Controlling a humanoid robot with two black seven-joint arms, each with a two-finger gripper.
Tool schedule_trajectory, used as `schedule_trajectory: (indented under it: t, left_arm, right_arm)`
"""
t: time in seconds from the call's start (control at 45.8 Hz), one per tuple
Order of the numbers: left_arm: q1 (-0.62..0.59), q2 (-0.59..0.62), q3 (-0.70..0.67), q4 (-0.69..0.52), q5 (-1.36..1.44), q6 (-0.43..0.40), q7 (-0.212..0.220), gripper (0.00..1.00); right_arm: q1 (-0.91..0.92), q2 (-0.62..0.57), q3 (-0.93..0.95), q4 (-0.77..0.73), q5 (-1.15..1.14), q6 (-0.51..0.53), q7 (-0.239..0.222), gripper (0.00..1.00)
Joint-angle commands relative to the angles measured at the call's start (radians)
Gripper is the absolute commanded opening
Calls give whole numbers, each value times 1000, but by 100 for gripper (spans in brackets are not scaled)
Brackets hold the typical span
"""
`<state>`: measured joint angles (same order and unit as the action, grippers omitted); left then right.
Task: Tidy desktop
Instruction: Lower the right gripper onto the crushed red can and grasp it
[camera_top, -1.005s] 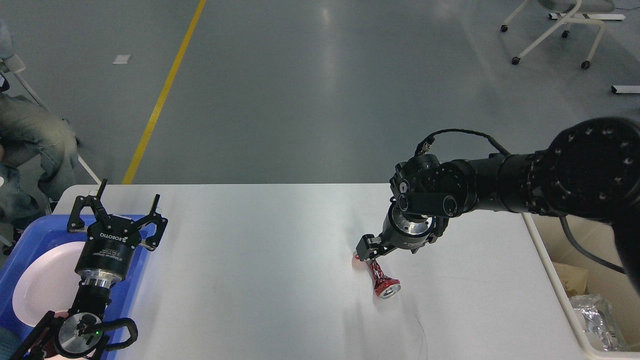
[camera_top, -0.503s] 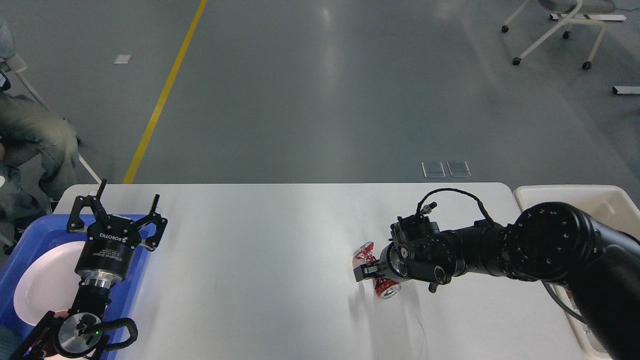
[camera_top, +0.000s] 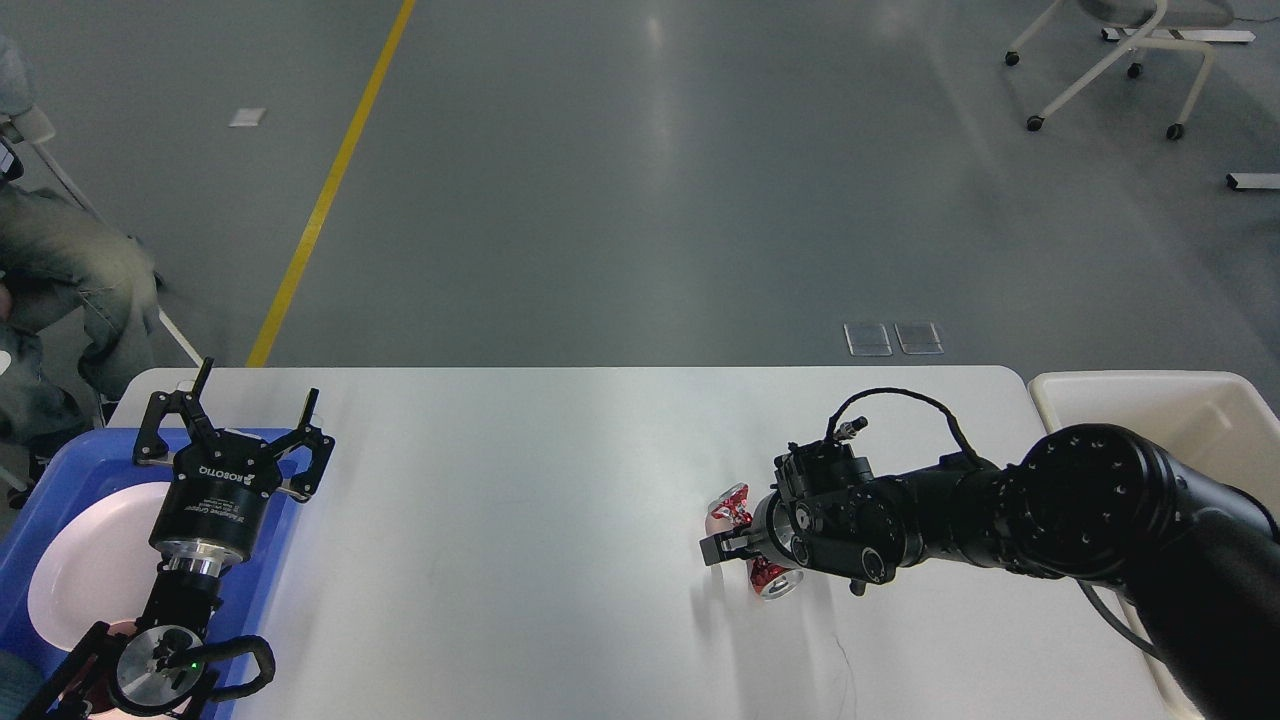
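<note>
A crushed red can (camera_top: 729, 506) lies on the white desktop (camera_top: 540, 480), right of the middle. My right gripper (camera_top: 738, 547) is low over the can's pinched waist, with one finger (camera_top: 714, 549) showing on the can's left side and the other hidden behind the wrist. How far the jaws have closed does not show. My left gripper (camera_top: 236, 412) hangs open and empty over the far end of the blue tray (camera_top: 62, 468) at the left edge.
A white plate (camera_top: 85, 575) lies in the blue tray. A cream plastic bin (camera_top: 1190, 400) stands off the table's right end. Beyond the table are grey floor, a yellow line, a seated person at far left and a wheeled chair frame (camera_top: 1110, 60).
My right arm has swung down from above the table, bringing the gripper low around the can's middle. The can and the left arm have stayed put.
</note>
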<state>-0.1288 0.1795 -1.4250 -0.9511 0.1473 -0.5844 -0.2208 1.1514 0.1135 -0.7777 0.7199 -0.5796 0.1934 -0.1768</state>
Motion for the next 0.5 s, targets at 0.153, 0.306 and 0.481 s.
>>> schedule_trajectory:
  t: [0.153, 0.306, 0.481]
  left_arm:
    - [0, 0, 0, 0, 0, 0, 0, 96]
    - [0, 0, 0, 0, 0, 0, 0, 96]
    - [0, 0, 0, 0, 0, 0, 0, 96]
  right_arm:
    - [-15, 0, -2, 0, 0, 0, -1, 82]
    - [-15, 0, -2, -2, 3, 0, -3, 68]
    - [-15, -2, 0, -2, 14, 0, -6, 42]
